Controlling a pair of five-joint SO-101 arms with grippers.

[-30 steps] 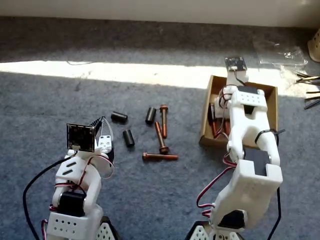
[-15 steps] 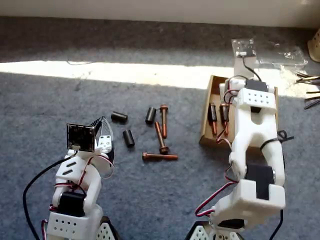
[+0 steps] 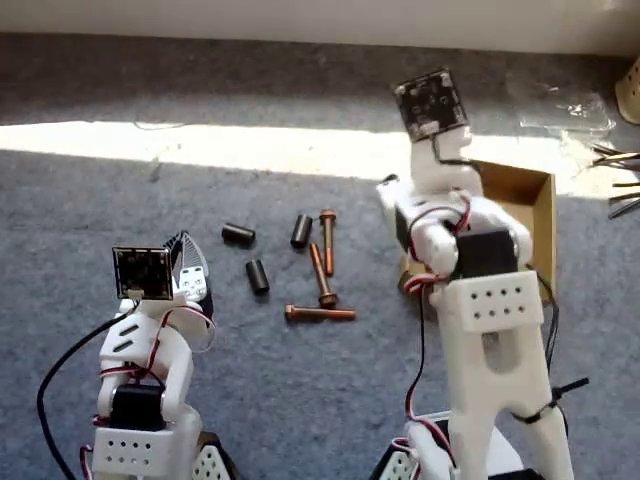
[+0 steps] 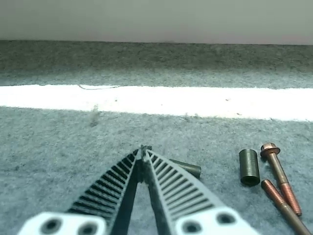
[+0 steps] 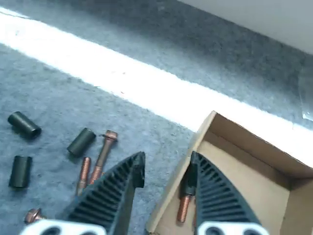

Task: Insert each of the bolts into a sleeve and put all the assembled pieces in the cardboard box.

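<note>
Three copper bolts lie on the grey carpet: one (image 3: 327,240) upright in the picture, one (image 3: 320,272) slanted, one (image 3: 320,313) crosswise. Three dark sleeves (image 3: 238,235) (image 3: 301,231) (image 3: 257,276) lie to their left. My left gripper (image 4: 143,152) is shut and empty, low over the carpet just left of the sleeves, with one sleeve (image 4: 188,168) right behind its tips. My right gripper (image 5: 166,169) is open and empty above the near left wall of the cardboard box (image 5: 244,161). An assembled piece (image 5: 185,205) lies inside the box, half hidden by a finger.
The right arm (image 3: 480,290) covers most of the cardboard box (image 3: 545,215) in the high view. A sunlit strip (image 3: 250,145) crosses the carpet behind the parts. Clear plastic wrap (image 3: 560,105) and dark cables (image 3: 615,180) lie at the far right.
My right arm has lifted out of the box and swung left, toward the bolts, leaving assembled pieces inside. My left arm has shifted slightly to the left.
</note>
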